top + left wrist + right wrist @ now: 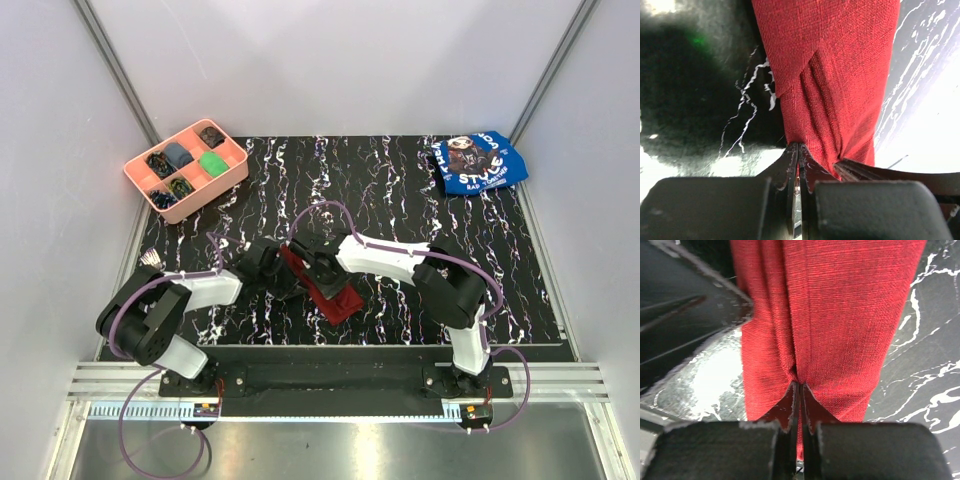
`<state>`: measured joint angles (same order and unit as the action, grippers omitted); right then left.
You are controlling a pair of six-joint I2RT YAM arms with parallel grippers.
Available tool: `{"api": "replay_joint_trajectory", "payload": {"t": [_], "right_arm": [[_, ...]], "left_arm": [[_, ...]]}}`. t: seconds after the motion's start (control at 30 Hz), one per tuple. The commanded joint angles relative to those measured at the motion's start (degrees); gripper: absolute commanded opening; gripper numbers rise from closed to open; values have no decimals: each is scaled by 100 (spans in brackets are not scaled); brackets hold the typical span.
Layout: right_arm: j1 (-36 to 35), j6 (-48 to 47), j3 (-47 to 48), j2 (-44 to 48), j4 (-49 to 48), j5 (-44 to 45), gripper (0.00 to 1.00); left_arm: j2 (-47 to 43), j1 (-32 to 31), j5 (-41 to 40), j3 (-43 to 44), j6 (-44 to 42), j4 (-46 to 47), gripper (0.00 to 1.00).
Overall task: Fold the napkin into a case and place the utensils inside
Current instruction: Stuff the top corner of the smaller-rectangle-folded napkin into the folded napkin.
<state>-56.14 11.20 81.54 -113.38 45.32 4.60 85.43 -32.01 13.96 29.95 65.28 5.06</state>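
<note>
The napkin [338, 296] is a dark red cloth folded into a narrow strip, lying slantwise on the mat between the two arms. My left gripper [283, 268] is at the strip's upper left end. In the left wrist view the left gripper [798, 148] is shut, with its tips at the napkin's edge. My right gripper [322, 266] reaches in from the right over the strip. In the right wrist view the right gripper [800, 385] is shut on a fold of the napkin [840, 315]. No utensils can be made out for certain.
A pink compartment tray [232, 178] stands at the back left. A blue printed cloth [478, 162] lies at the back right. A small silvery object [150, 260], too small to identify, sits at the mat's left edge. Grey walls enclose the black marbled mat [420, 210].
</note>
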Motion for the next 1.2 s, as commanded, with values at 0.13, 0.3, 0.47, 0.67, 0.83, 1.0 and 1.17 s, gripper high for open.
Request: {"api": "replay_joint_trajectory", "payload": {"t": [0.13,0.3,0.47,0.67,0.83,1.0,1.17], "right_arm": [[-55,330,363,501,-41,-766,0],[-55,505,328,484,-111,-1049,0],[-46,681,117,291,-427,-1602,0],[6,796,-340,167,-902,-1524,0],[94,875,-788,211,-1482,-1603,0],[156,1085,-1174,343,-2017,-1743,4],[200,1261,-1465,554,-2405,-1805,4]], "left_arm": [[79,-86,-156,-69,20,268,4],[-17,-113,-200,-104,3,215,3],[-149,-113,-288,-148,3,171,3],[-483,-25,-358,-227,-103,30,4],[-949,247,-368,-131,-287,-233,11],[-748,494,141,177,-384,11,14],[-387,494,476,300,-147,635,14]]}}
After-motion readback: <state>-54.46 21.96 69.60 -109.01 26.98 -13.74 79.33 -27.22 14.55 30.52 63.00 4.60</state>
